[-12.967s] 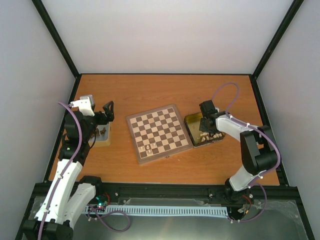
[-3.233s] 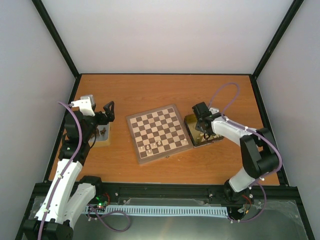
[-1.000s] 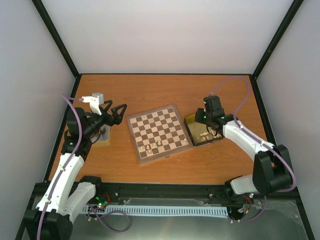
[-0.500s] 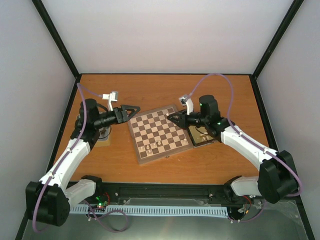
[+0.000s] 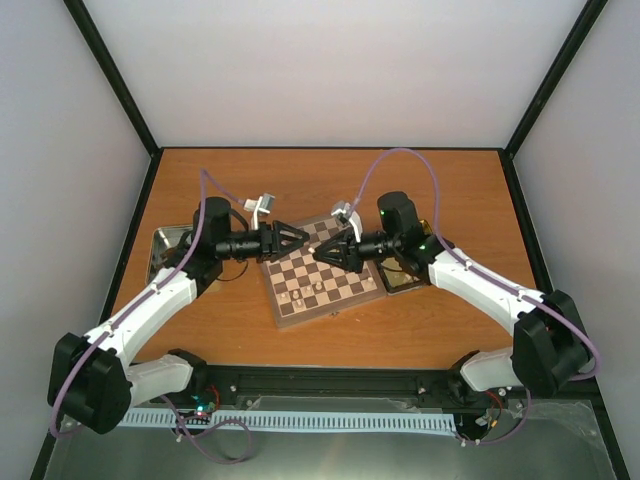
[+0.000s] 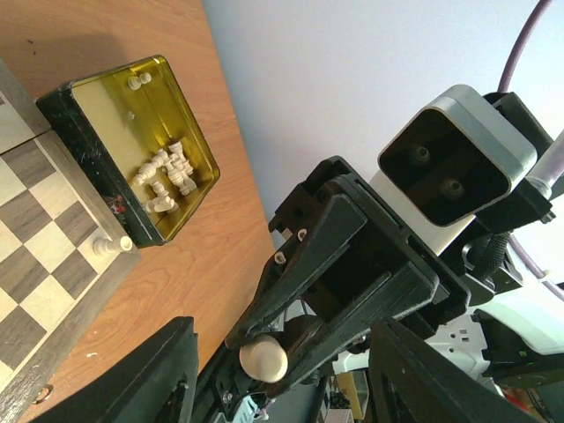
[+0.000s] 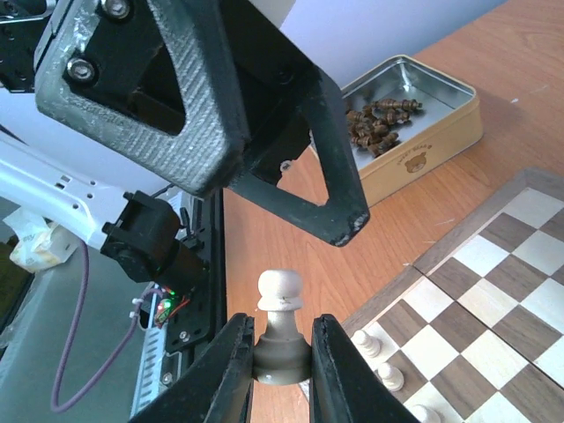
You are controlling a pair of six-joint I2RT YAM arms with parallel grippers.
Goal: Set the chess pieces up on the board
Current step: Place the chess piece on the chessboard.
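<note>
Right wrist view: right hand [image 7: 282, 352] pinches a light, likely slippery pawn [image 7: 279, 295] by its base at 6 o'clock, head free to grasp; board [image 7: 493, 308] at 4 o'clock; left hand [image 5: 303, 237] spread, empty

2 white arms [image 5: 150, 305], black joints [image 5: 85, 380], purple cables [image 5: 405, 150], black triangular grippers [image 5: 300, 238] w/ screws [image 7: 81, 69].

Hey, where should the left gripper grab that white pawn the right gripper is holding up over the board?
Take the pawn by its round head and neck, the only part free: the right gripper clamps its base. The head points toward the left gripper, so come straight on, jaws straddling it.
</note>
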